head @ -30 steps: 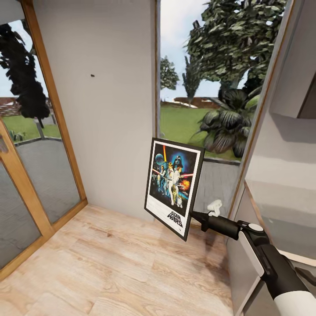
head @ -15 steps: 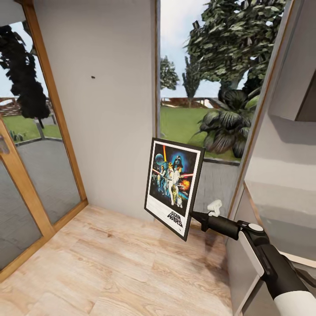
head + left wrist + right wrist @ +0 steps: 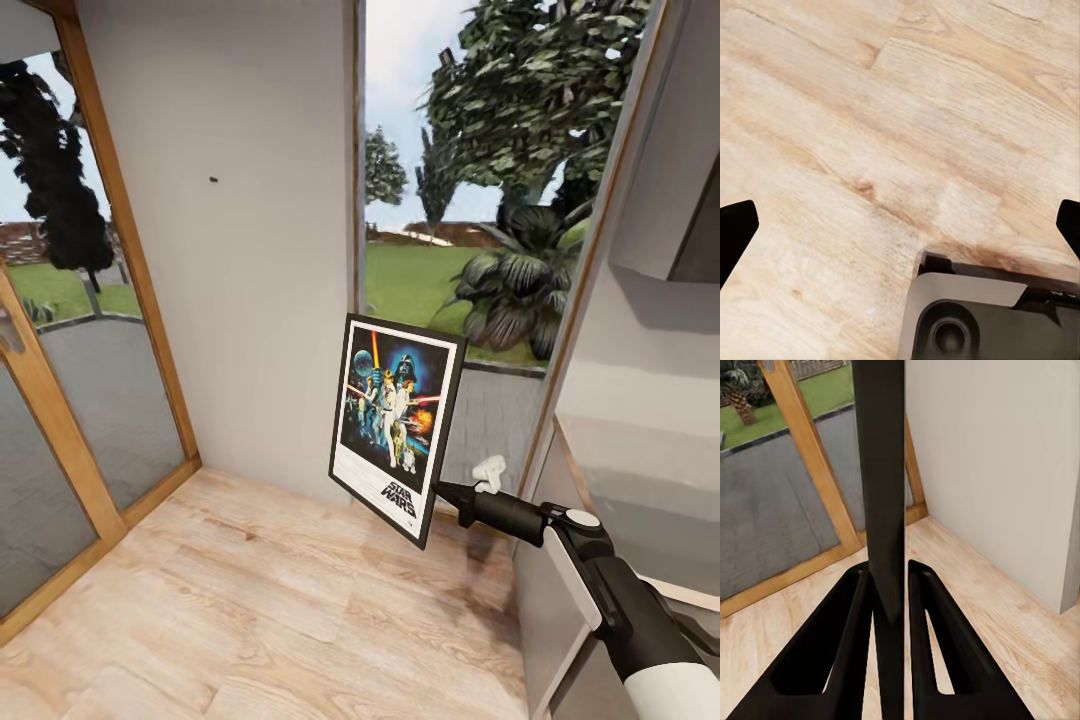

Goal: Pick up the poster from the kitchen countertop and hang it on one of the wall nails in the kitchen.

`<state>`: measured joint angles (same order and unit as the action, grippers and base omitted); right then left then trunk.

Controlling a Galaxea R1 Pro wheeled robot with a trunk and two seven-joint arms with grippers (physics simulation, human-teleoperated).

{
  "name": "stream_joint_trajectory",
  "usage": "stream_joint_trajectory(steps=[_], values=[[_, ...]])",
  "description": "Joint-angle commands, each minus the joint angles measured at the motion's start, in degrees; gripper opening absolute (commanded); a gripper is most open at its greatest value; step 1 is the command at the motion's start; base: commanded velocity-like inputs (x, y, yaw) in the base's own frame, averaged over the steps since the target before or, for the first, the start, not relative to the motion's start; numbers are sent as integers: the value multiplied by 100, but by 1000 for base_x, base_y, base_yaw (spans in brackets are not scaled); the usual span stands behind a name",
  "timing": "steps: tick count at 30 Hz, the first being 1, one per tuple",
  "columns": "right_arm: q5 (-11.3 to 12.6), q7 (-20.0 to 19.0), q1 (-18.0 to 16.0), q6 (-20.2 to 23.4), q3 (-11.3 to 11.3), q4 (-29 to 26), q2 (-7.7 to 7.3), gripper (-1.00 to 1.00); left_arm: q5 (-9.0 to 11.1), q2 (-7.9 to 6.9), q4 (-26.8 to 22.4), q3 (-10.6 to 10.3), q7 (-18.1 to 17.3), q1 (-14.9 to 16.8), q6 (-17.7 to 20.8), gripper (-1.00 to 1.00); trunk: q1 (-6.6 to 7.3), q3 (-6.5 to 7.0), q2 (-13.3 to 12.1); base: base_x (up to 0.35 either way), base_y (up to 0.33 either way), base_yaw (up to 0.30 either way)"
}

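- Floorboards (image 3: 870,135) of pale wood lie under the left pincer (image 3: 900,225), whose dark tips sit at the far edges of the left wrist view, so it is spread wide and empty; a dark piece of the robot's own body juts in beneath it.
- The right pincer (image 3: 891,585) is clamped on the edge of the poster (image 3: 397,425), its two fingers pressed to either side of the thin black frame.
- In the head view the poster sits near 5 o'clock, upright with a slight tilt, printed face toward the camera, carried in the air in front of the wall and clear of the floor.
- Across the last second the poster and right arm (image 3: 610,590) keep the same place in the head view; only the scene behind slides very slightly, which reads as a small camera shift.
- A wall nail (image 3: 213,181) shows as a dark speck near 11 o'clock on the pale wall (image 3: 250,250), well above and left of the poster.
- My judgement: pick-up is done, hanging is not begun; the poster needs a lift up and left.
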<state>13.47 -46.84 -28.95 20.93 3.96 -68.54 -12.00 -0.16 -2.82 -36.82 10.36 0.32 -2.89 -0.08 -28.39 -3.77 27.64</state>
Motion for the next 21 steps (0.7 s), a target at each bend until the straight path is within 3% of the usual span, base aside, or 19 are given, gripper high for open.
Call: stream_joint_trajectory(steps=[1, 12, 21], values=[[68, 0, -5, 59, 9, -1, -5, -100, -2, 1, -9, 2, 3, -1, -1, 100, 19, 8, -31, 0, 0, 0], [68, 0, -5, 60, 9, -1, -5, -100, -2, 1, -9, 1, 3, -1, 0, 100, 261, 206, -473, 0, 0, 0], [68, 0, -5, 60, 9, 0, -5, -100, -2, 1, -9, 3, 3, -1, -1, 100, 261, 206, -473, 0, 0, 0]])
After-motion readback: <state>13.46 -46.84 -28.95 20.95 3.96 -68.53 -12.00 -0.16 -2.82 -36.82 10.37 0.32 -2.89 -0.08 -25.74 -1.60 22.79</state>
